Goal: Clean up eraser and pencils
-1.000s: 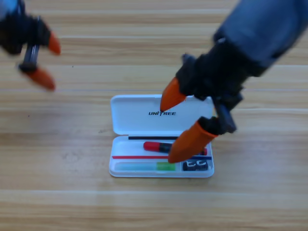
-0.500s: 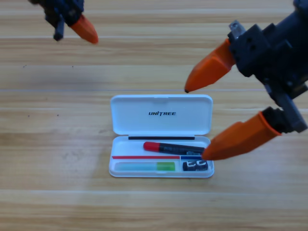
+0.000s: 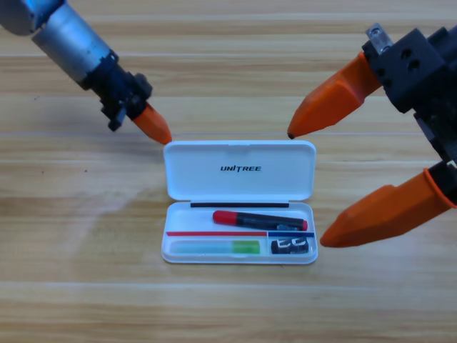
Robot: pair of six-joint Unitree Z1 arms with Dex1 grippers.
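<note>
Wooden table (image 3: 228, 307) carries an open white case (image 3: 239, 171) holding the eraser (image 3: 291, 246) and both pencils (image 3: 257, 219). At three o'clock, the right gripper (image 3: 314, 187) gapes wide; at eleven, the left gripper (image 3: 153, 126), jaw gap hidden.

The white case (image 3: 239, 200) lies open on the wooden bench (image 3: 228, 307), holding the black pencil (image 3: 260, 219), the green pencil (image 3: 216, 247) and the eraser (image 3: 291, 246). The left gripper (image 3: 152, 124) points at the lid's upper left corner. The right gripper (image 3: 310, 186), jaws wide apart, hovers beside the case's right end.
</note>
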